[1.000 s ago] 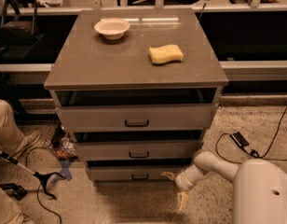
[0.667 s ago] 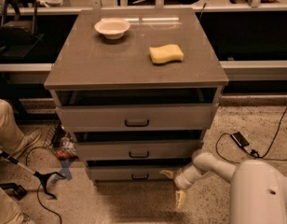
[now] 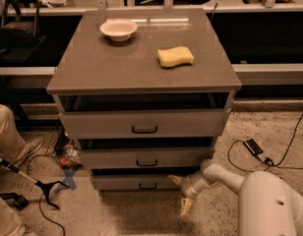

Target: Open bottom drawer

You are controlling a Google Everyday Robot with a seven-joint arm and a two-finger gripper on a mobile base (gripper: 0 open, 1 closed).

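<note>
The grey cabinet has three drawers stacked under its top. The bottom drawer (image 3: 136, 183) is the lowest and narrowest front, with a small black bar handle (image 3: 147, 186). My gripper (image 3: 181, 194) is low at the right end of that drawer front, right of the handle and apart from it. It is open: one pale finger (image 3: 174, 179) points left at the drawer's right end, the other (image 3: 185, 207) hangs down toward the floor. The white arm (image 3: 225, 176) comes in from the lower right.
A white bowl (image 3: 118, 29) and a yellow sponge (image 3: 175, 56) rest on the cabinet top (image 3: 112, 68). The middle drawer (image 3: 144, 158) and top drawer (image 3: 141, 124) sit above. A person's legs (image 3: 9, 136), a walking stick, cables and a black box (image 3: 253, 147) lie on the speckled floor.
The gripper and arm have shifted slightly left toward the drawer's right end. The drawers look unchanged.
</note>
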